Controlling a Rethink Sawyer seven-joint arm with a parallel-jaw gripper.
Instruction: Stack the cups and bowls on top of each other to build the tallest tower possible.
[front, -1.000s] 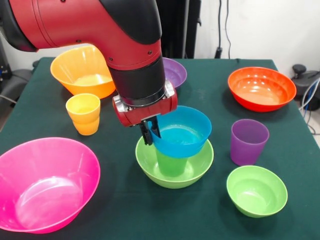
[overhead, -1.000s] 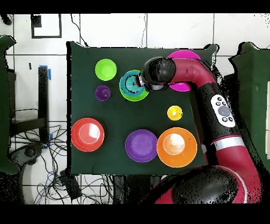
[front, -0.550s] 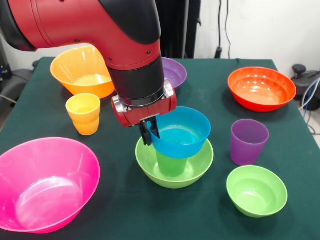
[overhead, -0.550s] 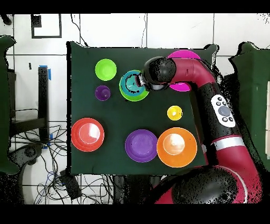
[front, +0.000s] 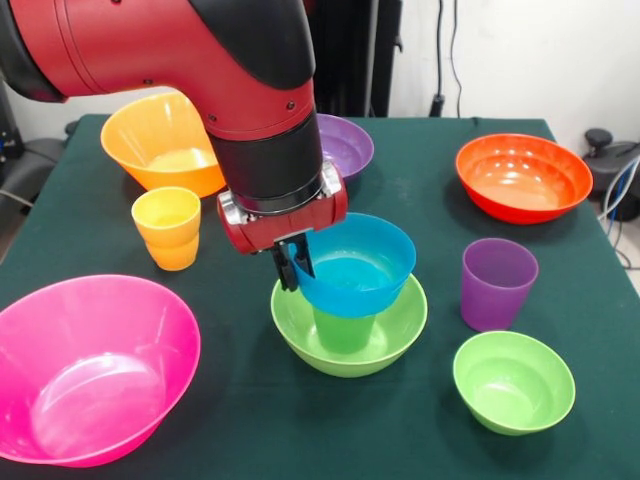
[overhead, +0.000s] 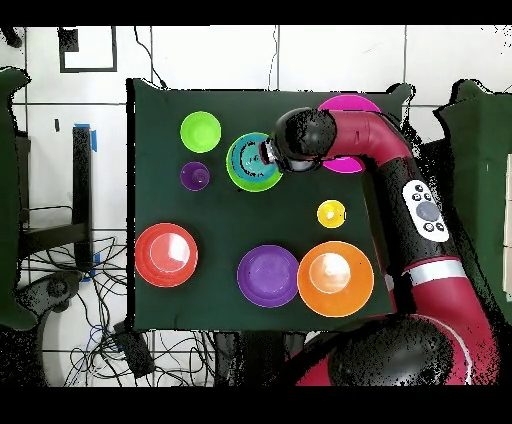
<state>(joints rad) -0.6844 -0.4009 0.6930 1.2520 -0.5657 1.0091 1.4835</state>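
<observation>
My gripper (front: 291, 266) is shut on the left rim of the blue bowl (front: 355, 265), one finger inside and one outside. The blue bowl rests slightly tilted on the green cup (front: 343, 330), which stands inside the lime-green bowl (front: 392, 343) at mid-table. From above, the gripper (overhead: 268, 152) covers the right side of the blue bowl (overhead: 249, 159). The purple cup (front: 497, 283) stands upright to the right of the stack. The small green bowl (front: 513, 382) sits in front of the purple cup. A yellow-orange cup (front: 168, 227) stands to the left.
A large pink bowl (front: 90, 365) fills the near left corner. An orange bowl (front: 155, 140) and a purple bowl (front: 345, 145) sit at the back, partly behind the arm. A red-orange bowl (front: 522, 177) sits at the back right.
The gripper and the blue bowl have shifted slightly left in the front view. The other cups and bowls have not moved.
</observation>
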